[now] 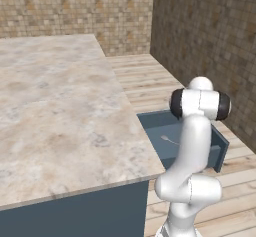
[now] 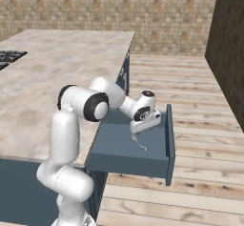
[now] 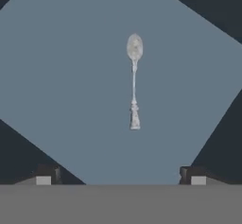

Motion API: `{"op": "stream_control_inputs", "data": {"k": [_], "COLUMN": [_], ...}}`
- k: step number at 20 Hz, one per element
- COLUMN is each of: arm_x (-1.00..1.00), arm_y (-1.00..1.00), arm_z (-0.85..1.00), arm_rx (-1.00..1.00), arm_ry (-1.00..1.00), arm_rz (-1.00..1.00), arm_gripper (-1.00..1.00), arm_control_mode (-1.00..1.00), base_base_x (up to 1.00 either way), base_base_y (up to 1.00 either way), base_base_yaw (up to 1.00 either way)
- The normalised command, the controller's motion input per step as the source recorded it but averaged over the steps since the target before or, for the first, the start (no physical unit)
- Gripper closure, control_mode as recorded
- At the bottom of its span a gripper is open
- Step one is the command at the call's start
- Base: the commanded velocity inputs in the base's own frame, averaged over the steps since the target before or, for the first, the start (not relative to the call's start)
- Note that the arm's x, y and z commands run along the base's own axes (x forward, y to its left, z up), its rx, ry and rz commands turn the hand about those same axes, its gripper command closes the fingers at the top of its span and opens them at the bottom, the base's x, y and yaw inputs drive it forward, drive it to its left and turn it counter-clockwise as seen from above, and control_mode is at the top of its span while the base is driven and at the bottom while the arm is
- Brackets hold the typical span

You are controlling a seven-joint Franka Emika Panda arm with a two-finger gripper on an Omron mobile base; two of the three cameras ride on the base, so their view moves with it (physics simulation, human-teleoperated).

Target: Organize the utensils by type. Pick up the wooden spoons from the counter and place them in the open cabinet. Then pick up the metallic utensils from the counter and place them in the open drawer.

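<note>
A slim silver-grey metal spoon (image 3: 134,81) lies flat on the blue bottom of the open drawer (image 3: 71,76), bowl pointing away from the hand. My gripper (image 3: 120,176) hangs open just above the drawer with nothing between its fingertips (image 3: 47,173). From the right base view the gripper (image 2: 137,133) points down over the spoon (image 2: 140,145) inside the pulled-out drawer (image 2: 169,144). The left base view shows the spoon (image 1: 169,140) in the drawer (image 1: 155,123) behind my arm. The wooden spoons and the open cabinet are out of view.
The marble counter (image 1: 60,106) stretches left of the drawer, with a stove corner (image 2: 7,58) at its far left. Wooden floor (image 2: 200,91) lies beyond the drawer. Tiled walls (image 1: 210,36) close in on the right.
</note>
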Motion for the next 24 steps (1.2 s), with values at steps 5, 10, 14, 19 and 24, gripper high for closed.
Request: {"op": "stream_control_inputs", "data": {"k": [5, 10, 14, 19, 24], "arm_x": [-0.69, -0.76, -0.70, -0.57, -0.40], "arm_y": [0.24, 0.41, 0.56, 0.62, 0.63], "arm_z": [0.92, 0.93, 0.90, 0.99, 0.99], "arm_rx": [0.00, 0.00, 0.00, -0.01, -0.01], "arm_ry": [-0.16, -0.16, -0.17, -0.09, 0.00], "arm_rz": [0.00, 0.00, 0.00, -0.02, -0.04], "arm_gripper": [-1.00, -1.00, -1.00, -1.00, -1.00], "arm_control_mode": [-1.00, -1.00, -1.00, -1.00, -1.00], "base_base_x": [0.00, 0.00, 0.00, 0.00, 0.00], "base_base_y": [0.00, 0.00, 0.00, 0.00, 0.00], "base_base_yaw": [0.00, 0.00, 0.00, 0.00, 0.00]}}
